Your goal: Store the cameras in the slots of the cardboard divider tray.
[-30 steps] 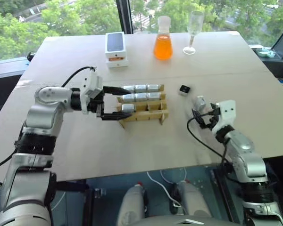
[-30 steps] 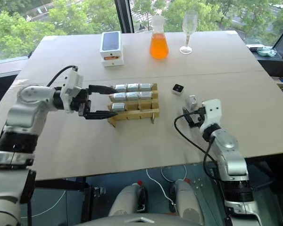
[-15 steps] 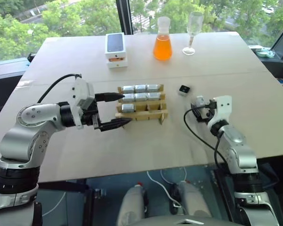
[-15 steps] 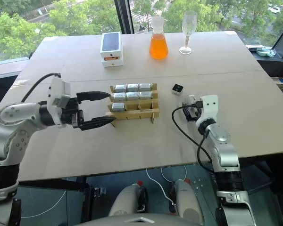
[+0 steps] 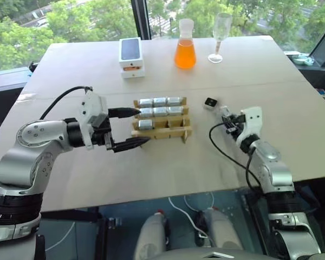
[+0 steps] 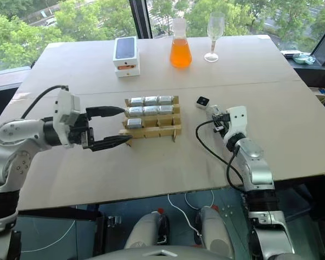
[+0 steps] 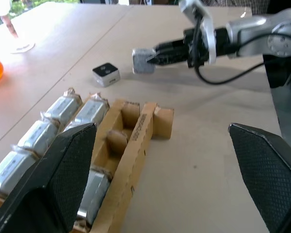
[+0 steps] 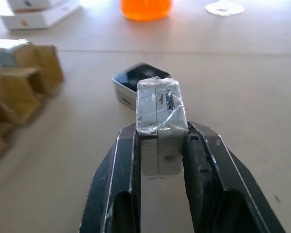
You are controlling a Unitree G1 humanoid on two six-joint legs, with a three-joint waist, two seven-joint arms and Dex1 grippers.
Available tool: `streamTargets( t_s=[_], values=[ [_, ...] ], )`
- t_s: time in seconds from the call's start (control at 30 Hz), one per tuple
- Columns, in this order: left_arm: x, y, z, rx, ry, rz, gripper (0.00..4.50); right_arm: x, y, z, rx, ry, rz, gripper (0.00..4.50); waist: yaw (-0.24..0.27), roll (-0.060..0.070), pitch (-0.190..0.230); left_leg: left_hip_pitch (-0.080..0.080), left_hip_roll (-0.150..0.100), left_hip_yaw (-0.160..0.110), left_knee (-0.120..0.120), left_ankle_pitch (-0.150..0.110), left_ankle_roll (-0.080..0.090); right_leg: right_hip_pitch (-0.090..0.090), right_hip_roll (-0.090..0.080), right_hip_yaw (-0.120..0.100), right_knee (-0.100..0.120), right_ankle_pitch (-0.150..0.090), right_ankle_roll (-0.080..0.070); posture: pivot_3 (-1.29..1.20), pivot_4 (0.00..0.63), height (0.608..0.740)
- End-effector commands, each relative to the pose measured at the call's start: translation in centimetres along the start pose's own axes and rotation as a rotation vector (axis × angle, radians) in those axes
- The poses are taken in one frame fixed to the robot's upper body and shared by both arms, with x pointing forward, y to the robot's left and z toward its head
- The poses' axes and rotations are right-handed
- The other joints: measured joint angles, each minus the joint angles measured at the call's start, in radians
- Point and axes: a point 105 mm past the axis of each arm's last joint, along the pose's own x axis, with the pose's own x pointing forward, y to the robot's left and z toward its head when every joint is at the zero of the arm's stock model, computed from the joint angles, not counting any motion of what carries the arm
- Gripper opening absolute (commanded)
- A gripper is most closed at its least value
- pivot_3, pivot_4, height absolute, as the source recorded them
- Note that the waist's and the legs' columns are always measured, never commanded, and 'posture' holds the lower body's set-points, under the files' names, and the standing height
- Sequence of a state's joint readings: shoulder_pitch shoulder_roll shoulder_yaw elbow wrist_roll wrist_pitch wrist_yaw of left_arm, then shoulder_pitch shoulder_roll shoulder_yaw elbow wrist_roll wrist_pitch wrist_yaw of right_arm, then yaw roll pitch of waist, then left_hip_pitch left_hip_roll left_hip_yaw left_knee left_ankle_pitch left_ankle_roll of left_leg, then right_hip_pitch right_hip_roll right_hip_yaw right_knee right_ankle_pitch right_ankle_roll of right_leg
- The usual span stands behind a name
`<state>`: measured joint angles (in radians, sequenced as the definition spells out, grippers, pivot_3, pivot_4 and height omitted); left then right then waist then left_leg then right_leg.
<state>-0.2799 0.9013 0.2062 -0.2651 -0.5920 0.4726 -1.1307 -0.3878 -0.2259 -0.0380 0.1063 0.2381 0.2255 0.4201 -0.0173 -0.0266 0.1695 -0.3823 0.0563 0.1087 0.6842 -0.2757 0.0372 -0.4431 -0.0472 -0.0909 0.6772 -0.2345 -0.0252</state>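
Right gripper (image 8: 160, 160) clamped on a small silver-grey boxy camera (image 8: 159, 116); left gripper (image 5: 129, 128) empty, fingers spread wide.

The held camera sits right of the low tan cardboard divider tray (image 5: 168, 131), above the pale bench (image 5: 168, 168). A second small camera with a black face (image 5: 210, 102) lies on the bench just beyond it. The tray's far slots hold seven foil-wrapped silver cameras (image 5: 160, 111); two near slots stand vacant. The left gripper hangs at the tray's left end.
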Motion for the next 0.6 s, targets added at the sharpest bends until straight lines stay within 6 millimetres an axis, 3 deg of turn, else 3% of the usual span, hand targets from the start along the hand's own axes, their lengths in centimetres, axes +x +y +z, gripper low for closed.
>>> streamTargets(
  t_s=[0.03,0.1,0.27,0.6],
  values=[
    [-1.4,0.4,0.9,0.049,0.001,0.056,4.50,0.8,3.4,4.0,-0.134,-0.138,0.327,0.68,-0.001,0.000,0.000,0.000,0.000,0.000,0.000,0.000,0.000,0.000,0.000,0.000,0.000,0.000,0.000,0.00,0.150,0.740],
    [-1.9,0.3,0.6,0.044,0.011,0.083,4.50,0.8,5.3,4.6,-0.182,-0.136,0.538,0.68,0.001,0.000,0.000,0.000,0.000,0.000,-0.001,0.000,0.000,0.000,0.001,0.000,0.000,-0.001,0.001,0.00,0.150,0.740],
    [-3.5,-0.3,0.0,0.016,0.027,0.176,4.50,3.4,7.8,5.4,-0.246,-0.097,0.819,0.68,-0.004,0.000,0.001,0.000,0.001,0.001,-0.001,0.000,0.001,-0.001,0.001,0.000,0.000,0.000,-0.001,0.00,0.150,0.740],
    [-4.7,-2.5,-1.1,-0.056,0.024,0.292,4.50,5.8,11.6,6.1,-0.298,-0.069,1.109,0.68,0.003,0.001,0.001,-0.002,0.000,0.001,-0.001,0.000,0.000,-0.002,-0.003,-0.001,-0.001,0.001,-0.002,0.00,0.150,0.740]
  ],
)
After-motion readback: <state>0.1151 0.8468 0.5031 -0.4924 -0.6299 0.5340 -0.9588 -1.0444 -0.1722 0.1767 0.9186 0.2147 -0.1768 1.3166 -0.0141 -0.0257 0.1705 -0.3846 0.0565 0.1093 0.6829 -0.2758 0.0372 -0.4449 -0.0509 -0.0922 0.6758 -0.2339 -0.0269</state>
